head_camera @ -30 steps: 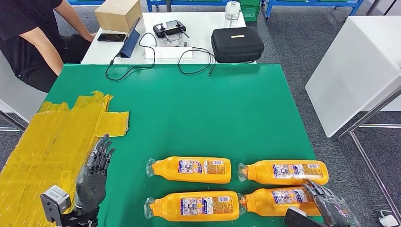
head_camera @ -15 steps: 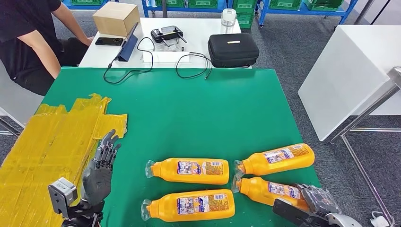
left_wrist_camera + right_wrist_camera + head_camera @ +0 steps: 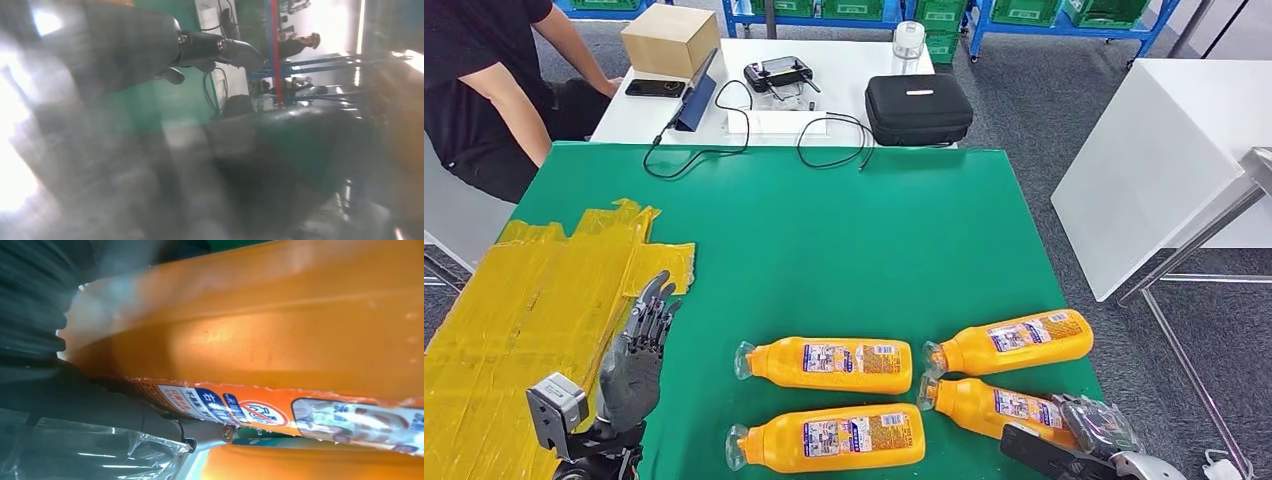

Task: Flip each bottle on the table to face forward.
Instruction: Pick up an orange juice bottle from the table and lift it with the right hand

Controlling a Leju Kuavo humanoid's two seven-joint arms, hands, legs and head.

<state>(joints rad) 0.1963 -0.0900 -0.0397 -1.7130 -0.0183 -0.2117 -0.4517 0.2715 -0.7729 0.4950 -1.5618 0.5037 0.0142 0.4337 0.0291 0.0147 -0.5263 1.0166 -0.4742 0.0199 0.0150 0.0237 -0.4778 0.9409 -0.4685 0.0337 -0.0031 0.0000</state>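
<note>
Four orange bottles lie on their sides on the green table (image 3: 844, 230), caps pointing left and labels up. The two on the left, one farther (image 3: 829, 364) and one nearer (image 3: 824, 437), lie level. On the right, the far bottle (image 3: 1014, 343) and the near bottle (image 3: 994, 406) splay apart at their bases. My right hand (image 3: 1099, 425), wrapped in clear plastic, grips the base end of the near-right bottle (image 3: 280, 340). In the right wrist view a dark finger (image 3: 150, 415) lies along that bottle's label. My left hand (image 3: 636, 355) is open with fingers spread, raised beside the left bottles. It is blurred in the left wrist view (image 3: 215, 47).
A yellow tape patch (image 3: 544, 300) covers the table's left side. A person (image 3: 484, 80) sits at the far left. Behind is a white table with a cardboard box (image 3: 669, 35), a controller (image 3: 779, 70), cables and a black case (image 3: 919, 95). The right bottles lie near the table's right edge.
The two right bottles have swung apart: the far one's base went away from me, the near one's cap end went away from me with my right hand on its base. The camera shifted slightly.
</note>
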